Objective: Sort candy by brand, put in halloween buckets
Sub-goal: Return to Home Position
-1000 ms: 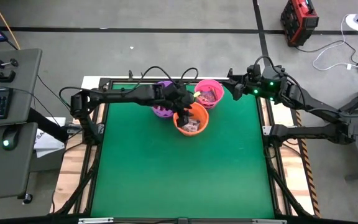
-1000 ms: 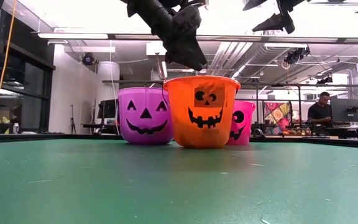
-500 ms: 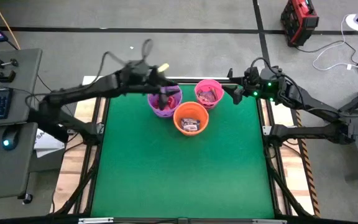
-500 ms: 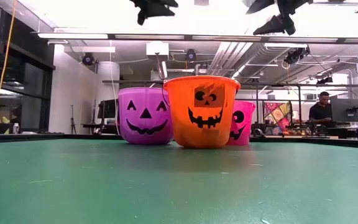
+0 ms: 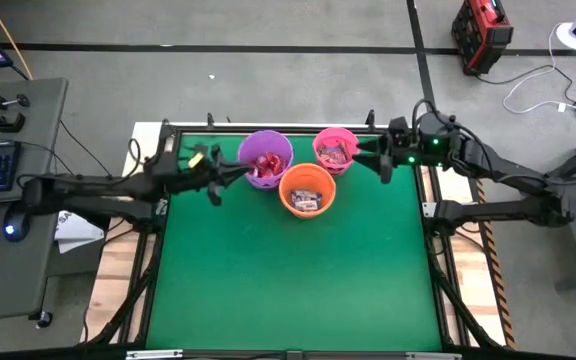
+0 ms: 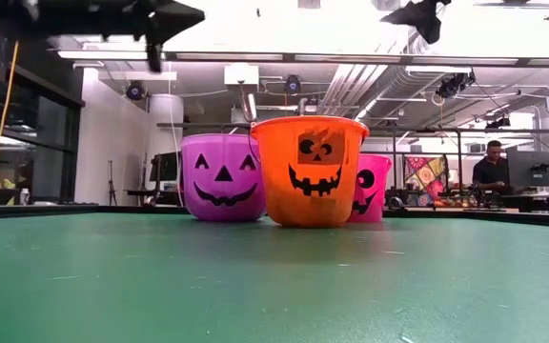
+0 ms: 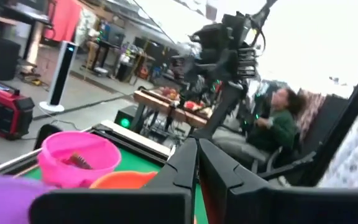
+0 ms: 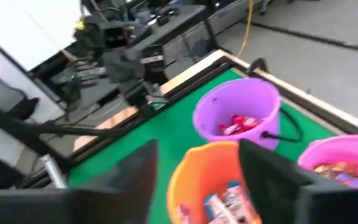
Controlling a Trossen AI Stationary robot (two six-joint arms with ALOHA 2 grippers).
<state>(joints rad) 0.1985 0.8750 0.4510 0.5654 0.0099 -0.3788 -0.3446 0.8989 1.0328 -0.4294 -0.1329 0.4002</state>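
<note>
The green table [image 5: 288,270] is seen filling the middle of the high view. From the left edge the left arm [image 5: 88,185] is stretched in, and from the right edge the right arm [image 5: 498,178]. Both are held high, so only dark parts are caught along the top edge of the low view.

Three pails are bunched at upper centre of the high view, near the mat's far edge. The purple bucket [image 6: 222,176] is placed left and the pink bucket [image 6: 375,186] right. The orange bucket [image 6: 308,171] is set lower in the frame, between them and close against both; actual contact can't be confirmed.

Just left of the purple bucket the left gripper [image 7: 197,146] is held above the mat, its fingers brought together to a narrow slit with nothing between them. Just right of the pink bucket the right gripper [image 8: 194,149] is held with fingers spread wide, nothing gripped.

All visible sweets are found inside the pails: red candy [image 8: 235,124] in purple, blue-and-white candy [image 8: 225,202] in orange, brown/gold candy [image 8: 331,168] in pink.

A person [image 6: 492,167] is seen at a desk at the right of the low view, far behind the table.
</note>
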